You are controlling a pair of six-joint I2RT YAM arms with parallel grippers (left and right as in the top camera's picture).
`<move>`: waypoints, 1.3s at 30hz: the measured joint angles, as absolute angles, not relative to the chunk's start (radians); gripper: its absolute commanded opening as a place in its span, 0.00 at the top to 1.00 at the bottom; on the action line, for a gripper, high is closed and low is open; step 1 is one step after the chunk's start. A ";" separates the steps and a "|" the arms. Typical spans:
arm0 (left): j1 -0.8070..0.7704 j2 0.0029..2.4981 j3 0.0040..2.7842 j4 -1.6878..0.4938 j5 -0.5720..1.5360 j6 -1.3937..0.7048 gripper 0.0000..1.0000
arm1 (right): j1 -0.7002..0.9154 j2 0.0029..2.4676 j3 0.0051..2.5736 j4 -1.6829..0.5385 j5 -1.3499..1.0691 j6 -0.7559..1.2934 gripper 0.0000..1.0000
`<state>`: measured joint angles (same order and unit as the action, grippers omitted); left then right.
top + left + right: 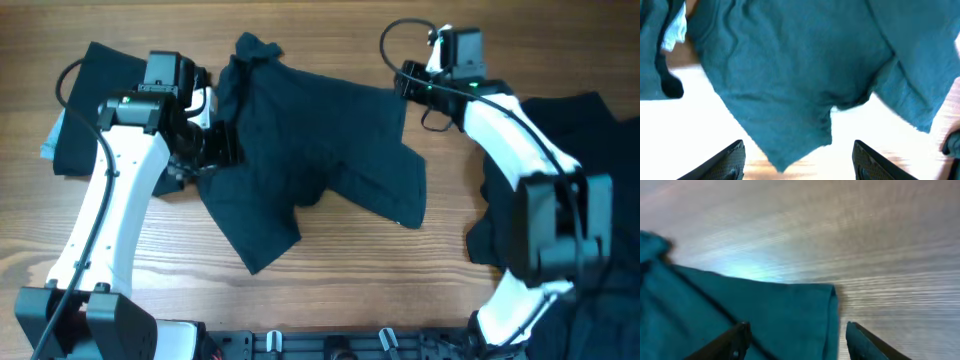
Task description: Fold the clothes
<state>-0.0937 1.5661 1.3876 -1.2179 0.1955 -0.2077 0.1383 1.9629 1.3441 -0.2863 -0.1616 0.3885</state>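
Arms half-hide the left pile (90,75) and edge-cut right pile (600,130) flanking the shirt (320,140), at whose edges left gripper (799,150) and right gripper (796,330) gape empty.

The shirt (765,315) under the right gripper (796,326) is blurred and cut off at the bottom edge, as are the gripper's fingers (730,342)

Wooden table (400,270), crumpled dark garment (310,140) at its middle, second dark garment (95,80) far left, dark heap (600,130) right.
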 measured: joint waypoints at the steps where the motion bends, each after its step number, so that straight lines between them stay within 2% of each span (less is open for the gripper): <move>1: -0.094 1.566 1.374 -1.233 0.172 -0.214 0.29 | 0.138 2.005 1.343 -0.259 -0.164 0.396 0.35; 6: -0.094 1.566 1.251 -1.188 0.100 -0.250 0.29 | 0.138 2.076 1.341 -0.181 -0.165 0.410 0.36; 11: -0.094 1.567 1.150 -1.119 0.093 -0.276 0.29 | 0.140 2.122 1.343 -0.174 -0.165 0.429 0.46; 12: -0.094 1.567 1.141 -1.115 0.093 -0.277 0.29 | 0.140 2.122 1.345 -0.177 -0.166 0.433 0.55; 14: -0.094 1.567 1.132 -1.109 0.093 -0.280 0.29 | 0.140 2.123 1.344 -0.176 -0.168 0.443 0.85; 15: -0.094 1.567 1.132 -1.097 0.093 -0.280 0.29 | 0.140 2.126 1.344 -0.175 -0.171 0.448 0.95; 20: -0.094 1.567 1.131 -1.075 0.093 -0.284 0.29 | 0.126 2.115 1.340 -0.133 -0.191 0.435 0.95; 23: -0.094 1.567 1.131 -1.075 0.093 -0.284 0.29 | 0.065 2.040 1.333 -0.092 -0.196 0.421 0.96; 24: -0.094 1.567 1.131 -1.074 0.093 -0.284 0.28 | 0.027 1.999 1.333 -0.067 -0.199 0.421 0.92; 25: -0.094 1.567 1.131 -1.071 0.093 -0.284 0.28 | -0.007 1.962 1.333 -0.052 -0.200 0.420 0.41; 26: -0.094 1.567 1.131 -1.068 0.093 -0.284 0.28 | -0.043 1.933 1.334 -0.039 -0.202 0.418 0.16; 27: -0.094 1.567 1.131 -1.065 0.093 -0.284 0.27 | -0.066 1.921 1.335 -0.036 -0.206 0.418 0.10; 29: -0.094 1.567 1.131 -1.061 0.093 -0.284 0.26 | -0.095 1.918 1.336 -0.050 -0.222 0.413 0.07; 33: -0.094 1.567 1.124 -1.052 0.093 -0.284 0.24 | -0.110 1.898 1.334 -0.147 -0.284 0.394 0.08; 39: -0.094 1.567 0.950 -0.953 0.090 -0.306 0.26 | -0.110 1.635 1.332 -0.479 -0.327 0.362 0.14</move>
